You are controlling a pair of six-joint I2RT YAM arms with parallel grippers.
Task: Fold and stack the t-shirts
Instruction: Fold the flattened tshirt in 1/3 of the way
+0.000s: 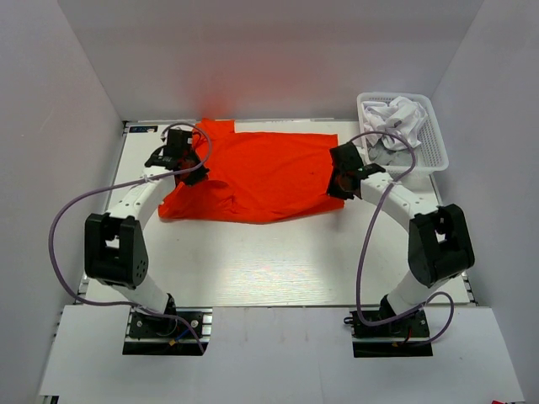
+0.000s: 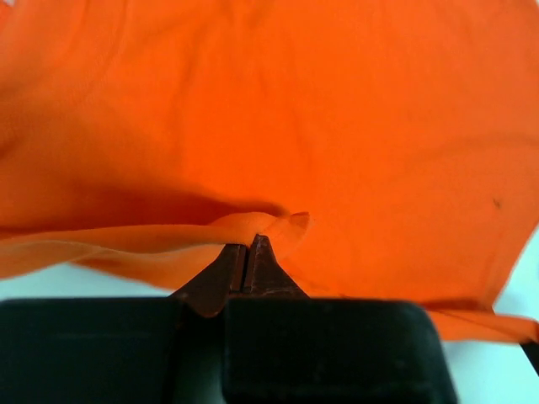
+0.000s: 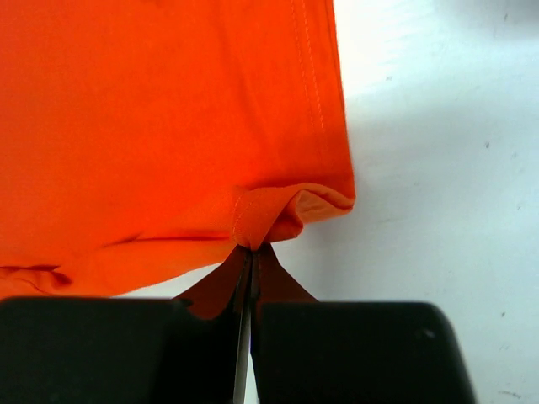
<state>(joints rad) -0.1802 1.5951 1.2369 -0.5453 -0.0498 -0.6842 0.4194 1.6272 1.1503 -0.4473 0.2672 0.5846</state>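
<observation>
1. Lying spread across the upper middle of the frame, the orange shirt (image 1: 261, 172) is covering the desk (image 1: 278, 261).
2. Left jaws are pinching its left edge.
3. Right jaws are clamping its right hem.

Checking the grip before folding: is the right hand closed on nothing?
No, in the right wrist view the right hand pinches a bunched hem corner of the orange t-shirt.

Near table (image 1: 278, 269): bare, open to pass.
Far middle: shirt (image 1: 261, 177) spread across.
Far right: basket (image 1: 440, 153) blocks.
</observation>
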